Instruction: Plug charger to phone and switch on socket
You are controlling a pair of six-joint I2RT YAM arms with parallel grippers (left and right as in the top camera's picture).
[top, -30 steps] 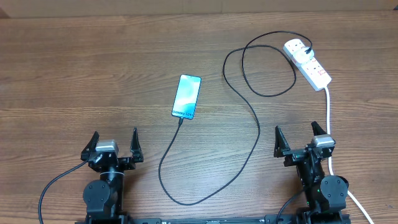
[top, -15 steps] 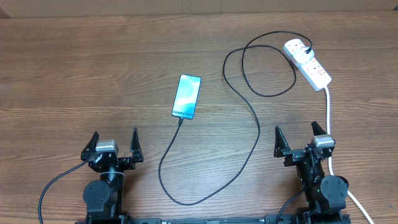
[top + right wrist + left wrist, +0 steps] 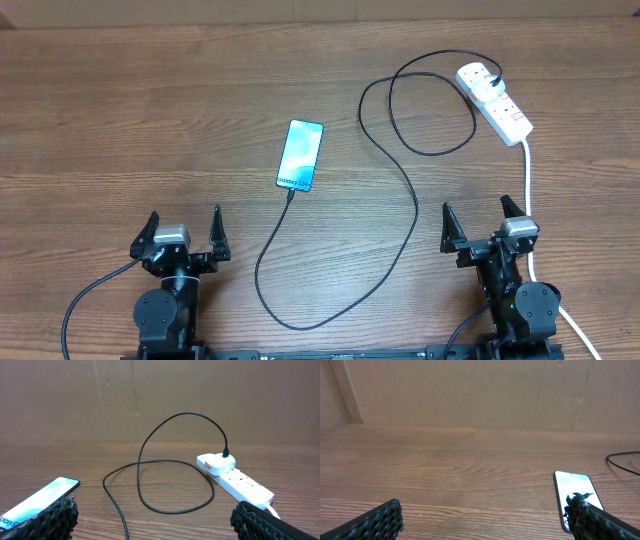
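The phone (image 3: 300, 155) is lying flat, screen up, mid-table (image 3: 120, 120), well ahead of both arms. The charger (image 3: 415, 212) is touching the phone's bottom edge with its tip; whether it's fully seated, I cannot tell from here. The cable is trailing towards the near edge, curving back up and looping once into a white adaptor (image 3: 216, 464) sitting on the socket (image 3: 497, 101), far right. The socket's lead (image 3: 528, 190) is running down past the right arm.

I'm judging that cable limp and light, so it is best pinched just behind the tip. The phone is looking slick and liable to slide on wood, so it will need bracing. The socket's red switches are wanting 1 firm fingertip press.

The left gripper (image 3: 185, 218) and right gripper (image 3: 477, 210) are sitting at the near edge, both spread wide, holding nothing.
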